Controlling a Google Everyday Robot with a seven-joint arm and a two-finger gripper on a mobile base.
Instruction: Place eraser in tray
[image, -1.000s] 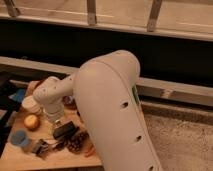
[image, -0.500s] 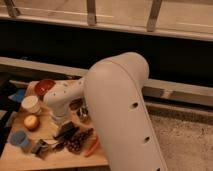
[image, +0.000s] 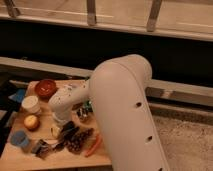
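My gripper hangs from the white wrist over the left-middle of the wooden table, pointing down, and its dark jaws look open. A dark flat shape lies right at the fingertips. It may be the eraser, but I cannot separate it from the fingers or tell whether they touch. Of the tray, only a sliver of bright green shows beside the wrist. My arm hides the remainder.
A red-brown bowl sits at the table's back left, with a white cup and a yellow-orange round thing in front of it. A blue cup, a pine cone and an orange stick lie near the front edge.
My arm has swung to the right. The wrist and gripper have shifted right and a little toward the table's front. Nothing on the table has visibly moved.
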